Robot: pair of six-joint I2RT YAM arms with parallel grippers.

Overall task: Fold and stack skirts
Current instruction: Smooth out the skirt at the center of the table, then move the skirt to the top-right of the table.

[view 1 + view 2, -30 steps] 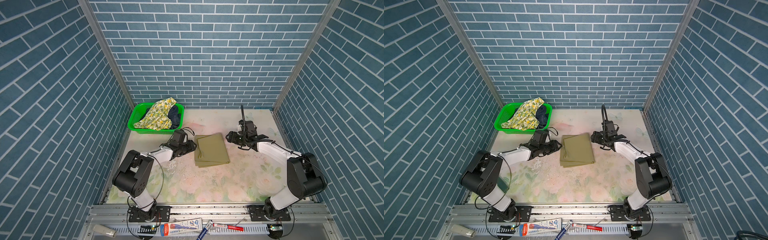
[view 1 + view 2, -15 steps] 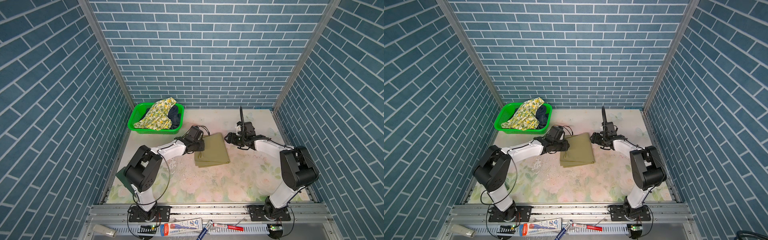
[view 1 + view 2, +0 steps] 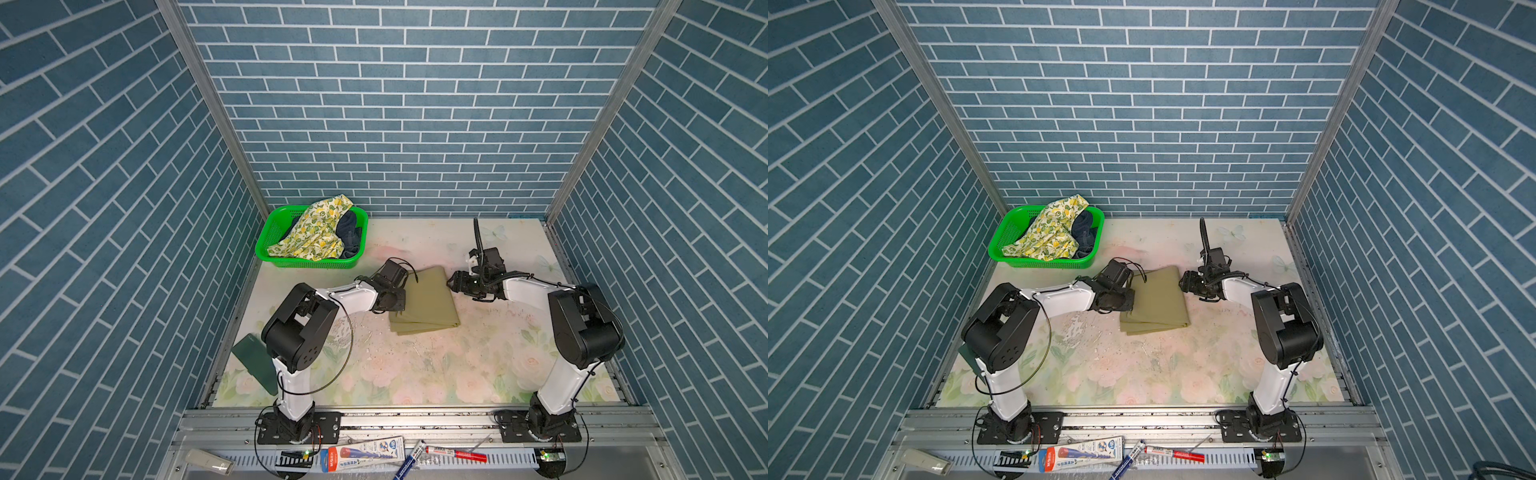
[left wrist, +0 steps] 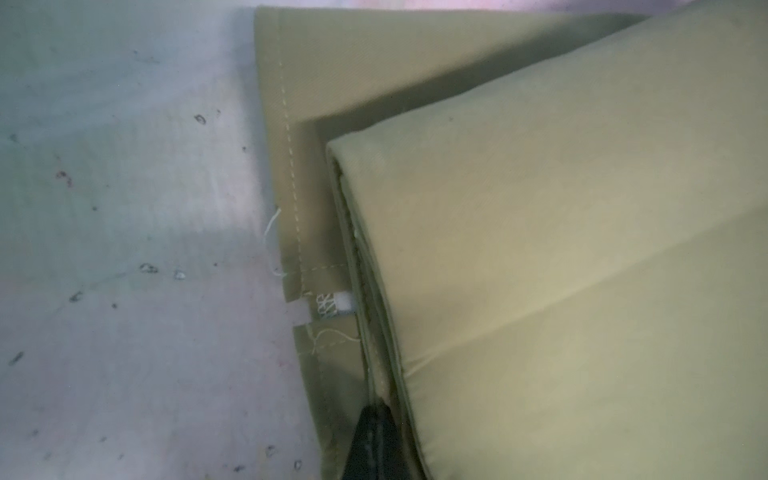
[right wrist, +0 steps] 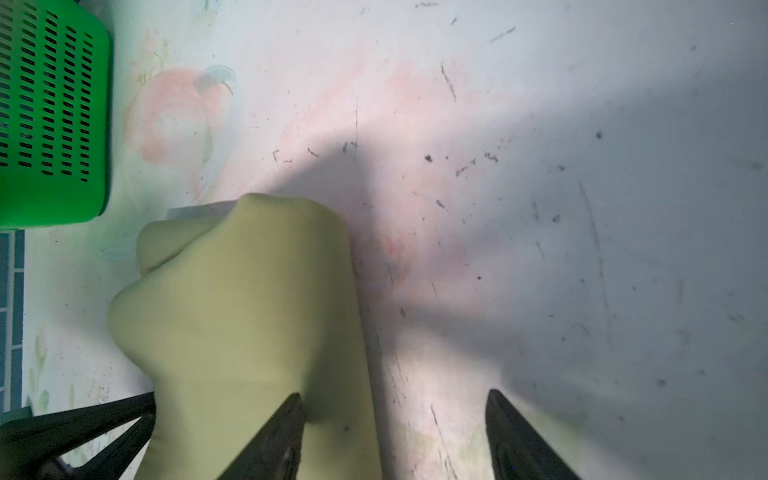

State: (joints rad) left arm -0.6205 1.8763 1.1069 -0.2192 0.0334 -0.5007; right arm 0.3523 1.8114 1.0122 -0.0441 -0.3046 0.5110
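The olive-khaki skirt (image 3: 428,303) (image 3: 1156,301) lies folded mid-table. My left gripper (image 3: 401,297) (image 4: 376,409) is at its left edge, shut on the stacked cloth layers there. My right gripper (image 3: 453,286) (image 5: 394,395) stands open at the skirt's far right corner. One of its fingers (image 5: 286,419) is over the olive cloth (image 5: 249,311) and the other is over bare table. The lemon-print skirt (image 3: 316,232) and the dark navy skirt (image 3: 351,235) lie crumpled in the green basket (image 3: 270,237) at the back left.
The basket's corner (image 5: 50,124) shows in the right wrist view, close to the olive cloth. A dark green flat item (image 3: 255,365) lies at the table's front left edge. Pens and a tube (image 3: 365,451) rest on the front rail. Brick walls close in three sides.
My left gripper has moved right to the olive skirt's left edge and shut on it. My right gripper has come down at the skirt's far right corner, staying open.
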